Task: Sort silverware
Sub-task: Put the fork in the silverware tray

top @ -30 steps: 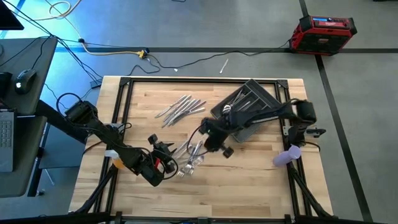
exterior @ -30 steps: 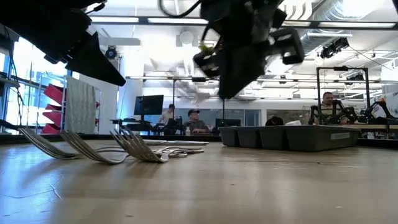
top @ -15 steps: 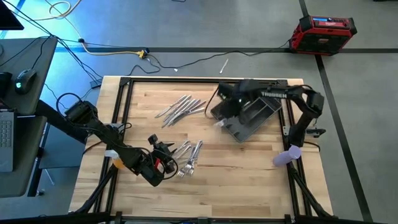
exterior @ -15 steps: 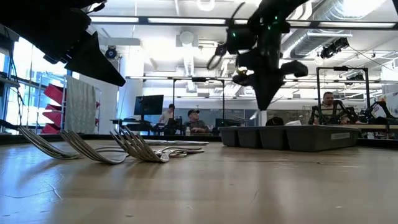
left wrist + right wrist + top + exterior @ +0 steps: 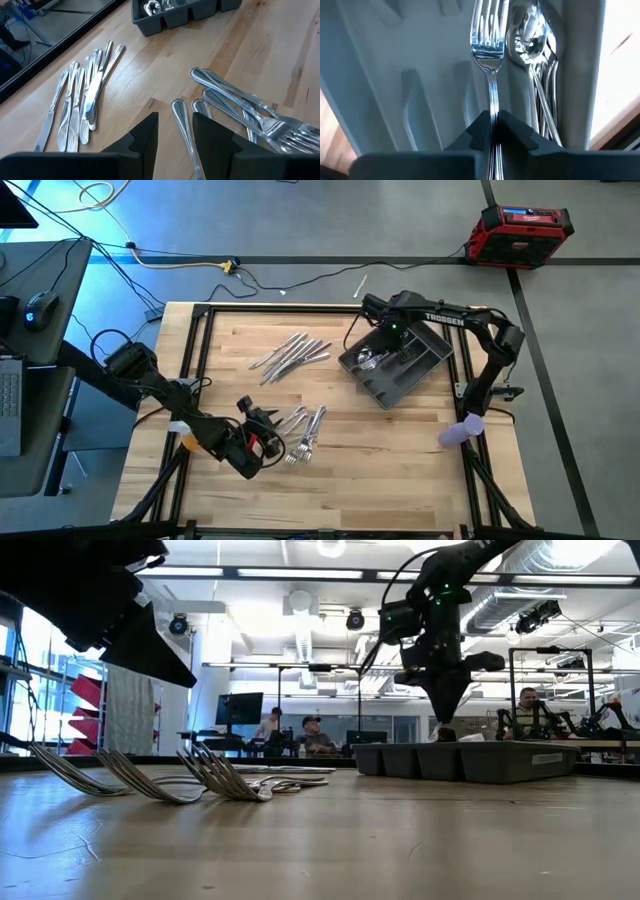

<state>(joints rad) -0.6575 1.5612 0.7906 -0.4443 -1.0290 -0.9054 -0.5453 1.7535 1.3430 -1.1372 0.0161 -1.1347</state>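
Moved my right end effector (image 5: 492,127) from counter centre to over tray (image 5: 437,362) at 1 o'clock, fingers pinching fork (image 5: 489,45) above empty slot beside spoons (image 5: 532,40). Lower first, release level. Left end effector (image 5: 175,132) spread near forks (image 5: 305,435), 9 o'clock.

I see glossy, mirror-bright metal silverware (image 5: 293,353), a matt dark grey plastic tray (image 5: 400,366), and a smooth pale wood worktop (image 5: 380,450) with visible grain.

knives (image 5: 80,107): 7 | loose forks (image 5: 250,117): cannot tell | tray (image 5: 395,365): 1
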